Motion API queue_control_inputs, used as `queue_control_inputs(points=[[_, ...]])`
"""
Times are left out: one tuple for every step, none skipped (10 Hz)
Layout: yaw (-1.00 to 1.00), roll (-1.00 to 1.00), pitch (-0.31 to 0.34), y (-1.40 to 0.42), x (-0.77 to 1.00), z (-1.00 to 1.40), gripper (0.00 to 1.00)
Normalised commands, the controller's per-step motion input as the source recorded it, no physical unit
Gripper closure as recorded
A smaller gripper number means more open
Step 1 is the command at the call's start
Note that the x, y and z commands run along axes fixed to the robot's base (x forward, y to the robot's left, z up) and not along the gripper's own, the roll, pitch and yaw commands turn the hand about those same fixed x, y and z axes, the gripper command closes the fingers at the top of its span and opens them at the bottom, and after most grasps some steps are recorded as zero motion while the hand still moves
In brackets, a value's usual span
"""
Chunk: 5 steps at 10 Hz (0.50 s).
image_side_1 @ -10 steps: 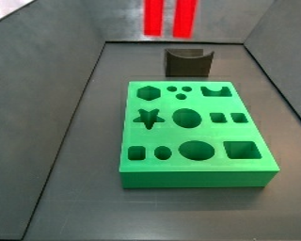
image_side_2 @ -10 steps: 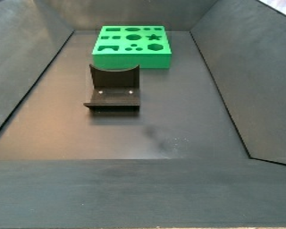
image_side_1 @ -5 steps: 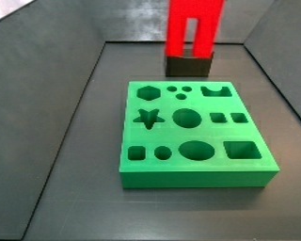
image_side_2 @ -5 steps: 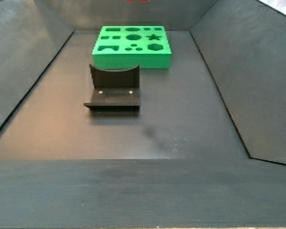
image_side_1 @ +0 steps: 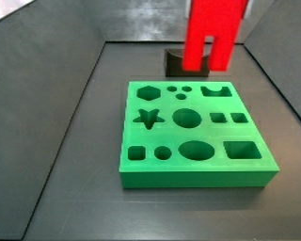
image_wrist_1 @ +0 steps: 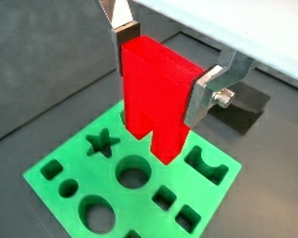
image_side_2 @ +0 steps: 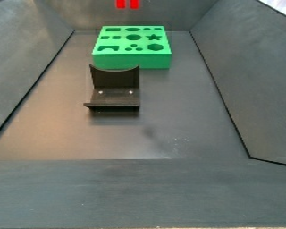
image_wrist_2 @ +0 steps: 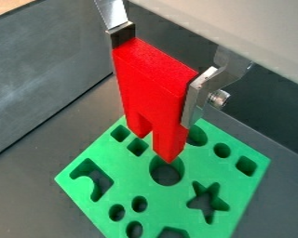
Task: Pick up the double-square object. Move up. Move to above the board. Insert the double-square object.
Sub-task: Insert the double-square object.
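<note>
The double-square object (image_wrist_1: 155, 88) is a bright red block with two square prongs pointing down. My gripper (image_wrist_1: 164, 63) is shut on it, with a silver finger (image_wrist_1: 204, 93) pressed flat on each side, and both wrist views show this grip (image_wrist_2: 162, 67). The block hangs in the air over the board (image_wrist_1: 208, 191), a green slab with several cut-out holes. In a side view the red block (image_side_1: 216, 33) hangs over the far right part of the board (image_side_1: 198, 179), while the gripper itself is above the frame. Only the prong tips (image_side_2: 128, 4) show in a side view.
The dark fixture (image_side_2: 113, 89) stands on the grey floor beside the board (image_side_2: 131, 63). In a side view the fixture (image_side_1: 179, 64) is partly hidden behind the red block. Sloping grey walls enclose the floor on all sides.
The red block has travelled to the right in the side view, from over the fixture toward the board's far right part. It stays held with prongs down.
</note>
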Motion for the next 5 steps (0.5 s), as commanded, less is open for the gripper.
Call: queue_control_inputs(points=[[0.00, 0.03, -0.037, -0.03, 1.00, -0.22, 1.00], [0.00, 0.03, -0.047, -0.04, 1.00, -0.20, 1.00], [0.00, 0.03, -0.050, -0.04, 1.00, -0.21, 1.00], [0.00, 0.04, -0.050, -0.04, 1.00, -0.21, 1.00], [0.00, 0.04, -0.050, -0.03, 1.00, -0.22, 1.00]])
